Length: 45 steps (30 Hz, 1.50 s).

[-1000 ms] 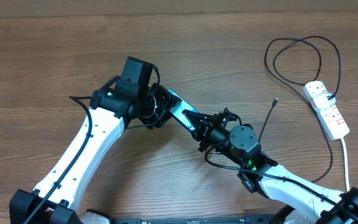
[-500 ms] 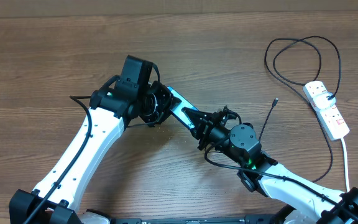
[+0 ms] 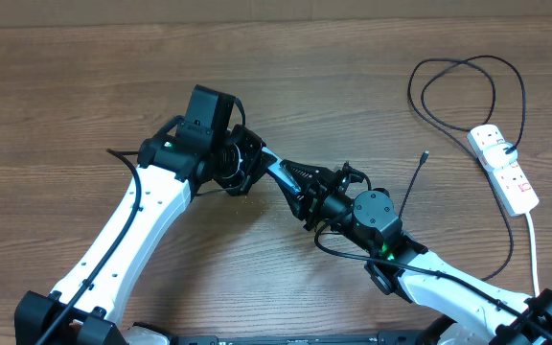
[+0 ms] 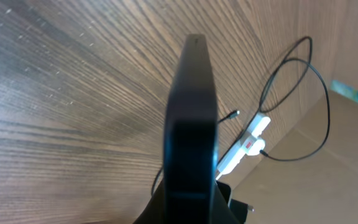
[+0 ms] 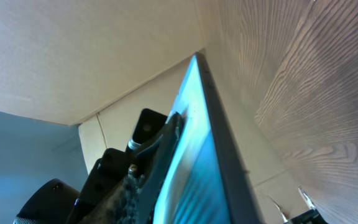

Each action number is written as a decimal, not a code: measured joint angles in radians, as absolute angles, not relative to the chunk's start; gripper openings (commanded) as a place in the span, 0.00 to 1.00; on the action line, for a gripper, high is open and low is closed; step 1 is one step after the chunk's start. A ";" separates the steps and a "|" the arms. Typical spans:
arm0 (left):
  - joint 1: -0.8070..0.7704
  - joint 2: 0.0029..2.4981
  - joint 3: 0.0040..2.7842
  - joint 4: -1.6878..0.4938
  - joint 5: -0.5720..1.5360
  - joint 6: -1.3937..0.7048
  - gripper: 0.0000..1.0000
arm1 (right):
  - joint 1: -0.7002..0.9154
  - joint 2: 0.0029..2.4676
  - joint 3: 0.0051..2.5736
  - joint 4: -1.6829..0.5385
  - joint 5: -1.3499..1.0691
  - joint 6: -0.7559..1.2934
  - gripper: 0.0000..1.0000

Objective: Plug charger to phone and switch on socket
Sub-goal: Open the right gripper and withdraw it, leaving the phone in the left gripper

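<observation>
The left gripper [image 3: 247, 165] is closed on the phone [image 3: 278, 174] and holds it by one end. From above the phone is turned so that mostly its thin edge shows, with a strip of the light-blue screen. In the left wrist view the phone [image 4: 192, 124] stands edge-on directly ahead of this gripper, as a dark narrow slab.

The right gripper [image 3: 307, 196] is at the other end of the phone, facing the left one, so the phone lies between the two. Its jaws are partly open, but I cannot tell if they are gripping the phone or which way they are moving, if at all. In the right wrist view the phone [image 5: 197, 168] is very close and tilted, and the dark fingers [image 5: 120, 171] of the left gripper lie against its screen side.

The charger [image 3: 420, 91] is well apart from both grippers, on the table [image 3: 84, 77] to the right of the right gripper. Its small plug [image 3: 424, 153] lies free on the wood just beyond the right arm's wrist, and the thin black cable loops away and comes round to the socket [image 3: 503, 168]. The socket is farther right still, with its white cord [image 3: 533, 249] running back toward the robot's side.

Ahead of the left gripper, past the phone's edge, the same socket [image 4: 244, 142] and charger [image 4: 294, 106] are visible in the distance.
</observation>
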<state>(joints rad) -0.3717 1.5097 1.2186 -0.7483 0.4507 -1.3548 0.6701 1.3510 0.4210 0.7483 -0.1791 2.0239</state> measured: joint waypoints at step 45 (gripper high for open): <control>-0.155 1.512 1.215 -0.938 0.570 -0.632 0.04 | 0.670 1.349 0.439 0.144 -0.018 1.536 1.00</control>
<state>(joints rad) -0.1555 1.5116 1.2152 -0.9382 0.5697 -0.6319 0.6701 1.3491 0.4393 0.1440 -0.0177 1.5360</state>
